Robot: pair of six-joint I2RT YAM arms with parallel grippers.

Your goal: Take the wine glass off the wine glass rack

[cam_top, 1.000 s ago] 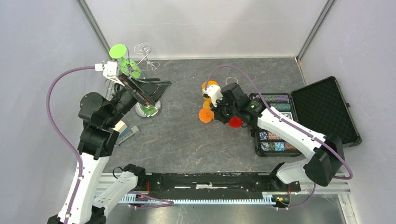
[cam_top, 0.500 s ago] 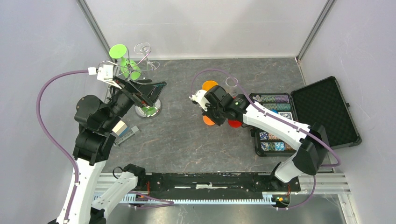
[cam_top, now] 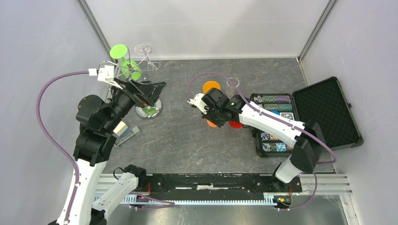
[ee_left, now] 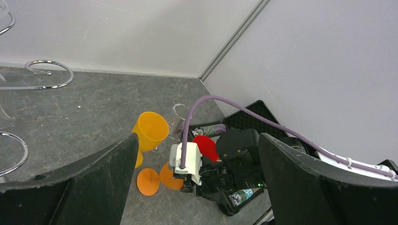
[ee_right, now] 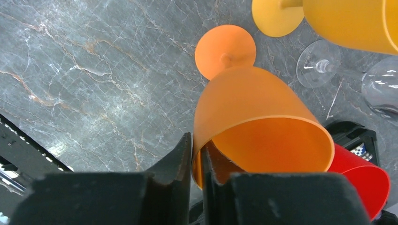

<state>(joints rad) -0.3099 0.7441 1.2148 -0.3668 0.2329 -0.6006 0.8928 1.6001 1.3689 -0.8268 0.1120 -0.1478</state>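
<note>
The silver wire wine glass rack (cam_top: 141, 112) stands at the back left, and its spiral hooks (ee_left: 47, 75) show in the left wrist view. A green wine glass (cam_top: 130, 69) and a clear wine glass (cam_top: 143, 48) hang on it. My left gripper (cam_top: 158, 93) (ee_left: 197, 140) hovers wide open over the rack's base, holding nothing. At mid-table my right gripper (cam_top: 211, 115) (ee_right: 197, 154) is shut on the rim of a tilted orange wine glass (ee_right: 253, 108), one finger inside the bowl. The glass's foot (ee_right: 225, 44) is down at the tabletop.
A yellow-orange glass (cam_top: 211, 86), a red glass (cam_top: 236, 124) and a clear glass standing upright crowd around the right gripper. An open black case of poker chips (cam_top: 274, 124) lies at right. A small box (cam_top: 124, 130) sits beside the left arm.
My right gripper has turned nearly on the spot, and the orange glass still sits low under the gripper. The left arm shifted slightly early on, then held still, open throughout.
</note>
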